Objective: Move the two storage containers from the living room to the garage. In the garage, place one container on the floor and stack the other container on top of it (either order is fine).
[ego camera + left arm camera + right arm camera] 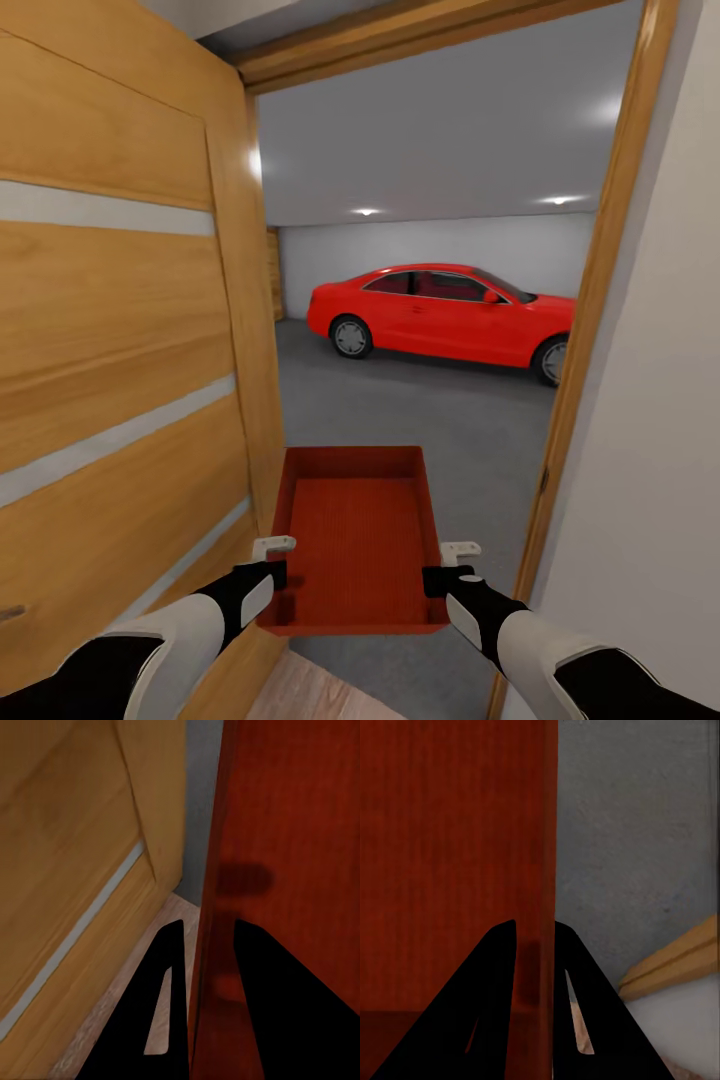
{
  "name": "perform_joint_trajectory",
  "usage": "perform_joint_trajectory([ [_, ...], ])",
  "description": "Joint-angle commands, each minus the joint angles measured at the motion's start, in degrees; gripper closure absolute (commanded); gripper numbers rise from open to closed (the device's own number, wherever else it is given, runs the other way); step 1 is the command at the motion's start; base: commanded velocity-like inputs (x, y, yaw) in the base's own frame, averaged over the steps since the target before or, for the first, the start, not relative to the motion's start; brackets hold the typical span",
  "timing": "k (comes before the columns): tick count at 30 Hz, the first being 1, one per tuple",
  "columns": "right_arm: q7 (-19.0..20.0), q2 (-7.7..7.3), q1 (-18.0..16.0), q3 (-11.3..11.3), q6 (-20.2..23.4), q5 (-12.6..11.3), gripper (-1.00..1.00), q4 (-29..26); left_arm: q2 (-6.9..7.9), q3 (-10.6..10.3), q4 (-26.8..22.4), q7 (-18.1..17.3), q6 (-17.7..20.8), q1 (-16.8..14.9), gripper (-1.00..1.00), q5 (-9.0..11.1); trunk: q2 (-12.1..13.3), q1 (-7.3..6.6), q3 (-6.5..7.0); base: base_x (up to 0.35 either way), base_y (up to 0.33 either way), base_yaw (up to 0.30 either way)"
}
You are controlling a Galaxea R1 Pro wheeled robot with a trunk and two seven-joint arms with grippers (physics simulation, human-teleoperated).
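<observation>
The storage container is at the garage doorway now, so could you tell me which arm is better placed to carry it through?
Neither alone: the left gripper clamps the storage container's left wall and the right gripper its right wall. The right has more room; the left runs close to the wooden door.

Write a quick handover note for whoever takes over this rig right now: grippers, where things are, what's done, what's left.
Left gripper: shut on the left wall of the orange-red rectangular open storage container.
Right gripper: shut on its right wall.
The container is carried level, in front of the robot, at the wood-framed doorway beside the open wooden door.
Ahead: the garage's dark grey concrete floor and a red car.
Done: one container brought to the garage threshold.
Left: drive in, set it on the floor, then stack the second container on it.
</observation>
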Motion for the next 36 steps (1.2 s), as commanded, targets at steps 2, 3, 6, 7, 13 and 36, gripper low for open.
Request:
perform_joint_trajectory([
  [2,-0.28,0.02,0.00,-0.24,0.02,-0.90,1.00,0.19,0.32,1.00,-0.34,0.73,-0.18,-0.04,1.00,-0.40,-0.04,0.04,-0.02,0.201,0.176,-0.241],
  [3,-0.28,0.03,0.02,-0.24,0.02,-0.90,1.00,0.19,0.32,1.00,-0.34,0.73,-0.18,-0.02,1.00,-0.40,-0.04,0.04,-0.02,0.201,0.176,-0.239],
  [6,-0.28,0.03,-0.01,-0.24,0.02,-0.88,1.00,0.19,0.32,1.00,-0.37,0.74,-0.18,-0.04,1.00,-0.40,-0.04,0.04,-0.02,0.201,0.176,-0.238],
  [7,-0.28,0.04,0.00,-0.24,0.04,-0.89,1.00,0.19,0.32,1.00,-0.36,0.74,-0.18,-0.05,1.00,-0.40,-0.04,0.04,-0.02,0.201,0.176,-0.238],
  [13,-0.28,0.05,0.04,-0.24,0.10,-0.87,1.00,0.19,0.32,1.00,-0.35,0.74,-0.18,-0.04,1.00,-0.40,-0.04,0.04,-0.02,0.201,0.176,-0.190],
  [36,-0.28,-0.02,0.02,-0.24,0.09,-0.90,1.00,0.19,0.32,1.00,-0.36,0.72,-0.18,-0.01,1.00,-0.40,-0.04,0.04,-0.02,0.201,0.176,-0.132],
])
